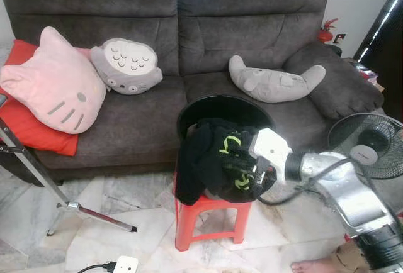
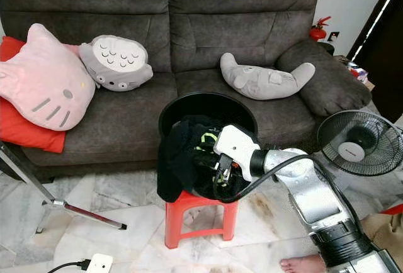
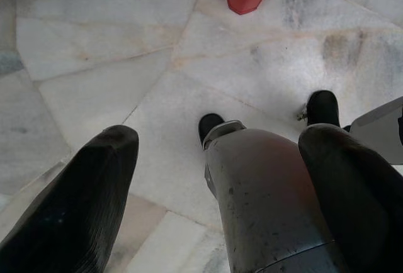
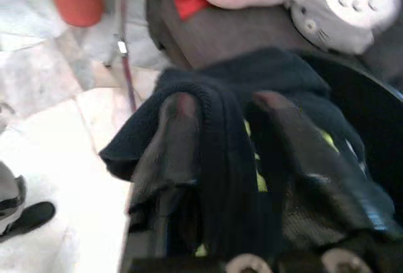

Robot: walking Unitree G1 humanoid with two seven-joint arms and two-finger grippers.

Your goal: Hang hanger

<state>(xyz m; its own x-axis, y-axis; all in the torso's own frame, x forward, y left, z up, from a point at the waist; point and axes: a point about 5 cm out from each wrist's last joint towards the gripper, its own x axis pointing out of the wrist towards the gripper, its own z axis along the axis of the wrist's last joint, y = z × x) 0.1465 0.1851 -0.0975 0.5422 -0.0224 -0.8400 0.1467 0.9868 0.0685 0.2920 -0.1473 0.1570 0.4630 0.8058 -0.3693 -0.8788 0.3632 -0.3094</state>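
**Right gripper buried in dark clothing on the red stool**

Closest in, a person's bare foot [image 2: 306,264] rests on the pale marble floor [image 1: 126,210] at the lower right, beside the robot's silver right arm. A white power strip [image 1: 125,265] lies on the tiles toward the left, and the silver leg of a metal stand [image 1: 38,172] slants across the floor on that side.

The right gripper [image 4: 223,160] reaches into a heap of black knitted clothing with neon-green markings [image 1: 214,156], its two long black fingers standing slightly apart with a thick fold of the black fabric pinched between them. The heap spills out of a round black basket [image 1: 217,106] that sits on a small red plastic stool [image 1: 211,213], one dark sleeve hanging down over the stool's edge. I cannot make out a hanger anywhere in the pile.

The left gripper [image 3: 220,178] hangs low over the floor, its fingers spread wide apart and holding nothing.

A round black pedestal fan [image 1: 368,144] stands to the right. Behind everything runs a dark grey fabric sofa [image 1: 252,27] carrying a pink cat-face cushion [image 1: 53,84] on a red pillow [image 1: 28,128], a grey round plush [image 1: 126,65] and a grey crescent-shaped plush [image 1: 277,81]. A red fire extinguisher [image 1: 325,31] stands past the armrest.
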